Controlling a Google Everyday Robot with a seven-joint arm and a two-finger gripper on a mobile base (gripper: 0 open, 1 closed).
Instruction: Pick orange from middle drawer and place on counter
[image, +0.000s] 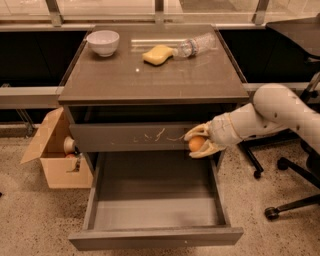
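Observation:
The orange (196, 143) is small and round, held between the pale fingers of my gripper (198, 142). The gripper is shut on it, in front of the right end of the scratched drawer front (132, 136) and above the back right of the open middle drawer (155, 200). The drawer is pulled out wide, its smooth grey inside bare. The counter (155, 75) is the glossy dark top slab, above and left of the gripper. My arm (270, 112) reaches in from the right.
On the counter stand a white bowl (103, 42), a yellow sponge (158, 54) and a lying clear plastic bottle (196, 45). A cardboard box (52, 152) sits on the floor at the left. Office chair legs (287, 205) stand at the right.

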